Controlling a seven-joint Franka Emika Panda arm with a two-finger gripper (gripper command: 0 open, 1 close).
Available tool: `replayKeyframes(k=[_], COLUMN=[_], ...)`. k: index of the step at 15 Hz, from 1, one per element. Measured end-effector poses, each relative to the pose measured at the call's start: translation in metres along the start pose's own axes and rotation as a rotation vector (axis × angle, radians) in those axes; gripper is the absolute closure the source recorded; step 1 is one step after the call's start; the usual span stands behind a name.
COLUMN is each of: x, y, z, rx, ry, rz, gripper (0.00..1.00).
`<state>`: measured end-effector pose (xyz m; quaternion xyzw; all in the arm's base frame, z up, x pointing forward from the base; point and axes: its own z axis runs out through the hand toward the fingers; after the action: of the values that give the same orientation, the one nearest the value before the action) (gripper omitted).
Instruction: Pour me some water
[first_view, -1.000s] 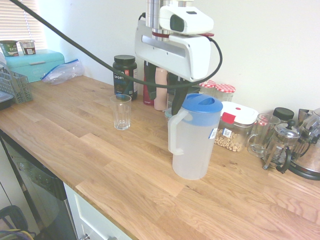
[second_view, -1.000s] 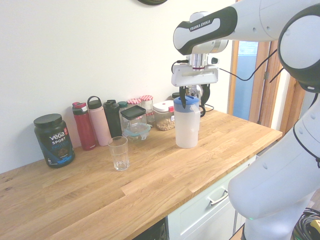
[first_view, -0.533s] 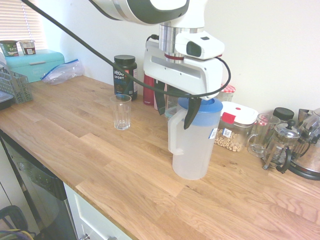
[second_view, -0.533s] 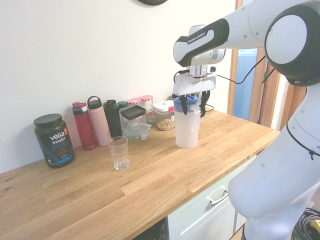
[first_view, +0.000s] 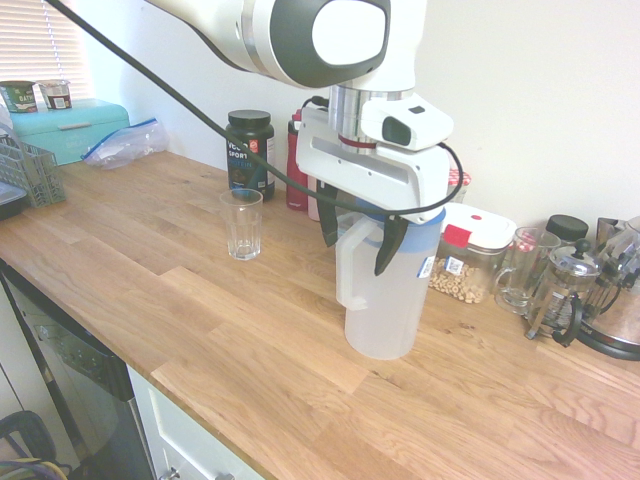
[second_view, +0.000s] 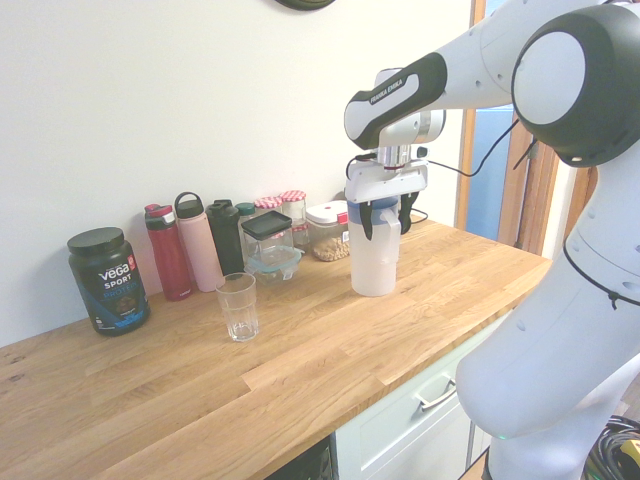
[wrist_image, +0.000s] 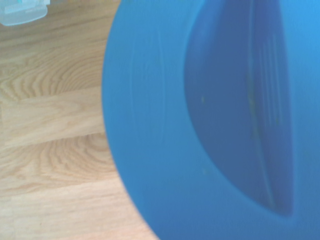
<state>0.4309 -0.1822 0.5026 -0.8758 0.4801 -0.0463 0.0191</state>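
Tool (first_view: 361, 246), lower than before, its fingers apart about the handle of the pitcher (first_view: 383, 300); beneath it, the pitcher: upright, translucent, blue-lidded.

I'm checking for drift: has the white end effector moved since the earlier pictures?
Yes: the end effector has come down, its dark fingertips now lower against the blue-lidded plastic pitcher.

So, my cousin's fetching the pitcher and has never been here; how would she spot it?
On the wooden counter, look below the robot's open fingers. The pitcher is the tall, cloudy one with a blue lid and side handle.
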Motion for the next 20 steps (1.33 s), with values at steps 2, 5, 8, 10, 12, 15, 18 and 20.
replayKeyframes(k=[2, 5, 8, 10, 12, 15, 18, 20], x=[0.004, 0.007, 0.007, 0.007, 0.007, 0.007, 0.009, 0.009], y=[-0.002, -0.004, -0.003, -0.004, -0.005, -0.007, -0.009, -0.009], z=[0.006, 0.013, 0.016, 0.017, 0.019, 0.025, 0.031, 0.031], rx=[0.004, -0.001, -0.004, -0.006, -0.008, -0.016, -0.02, -0.02], ry=[0.008, 0.007, 0.003, 0.001, -0.003, -0.011, -0.015, -0.015], rz=[-0.002, -0.002, -0.001, -0.001, -0.003, -0.006, -0.007, -0.006], gripper=[1.0, 1.0, 1.0, 1.0, 1.0, 1.0, 1.0, 1.0])
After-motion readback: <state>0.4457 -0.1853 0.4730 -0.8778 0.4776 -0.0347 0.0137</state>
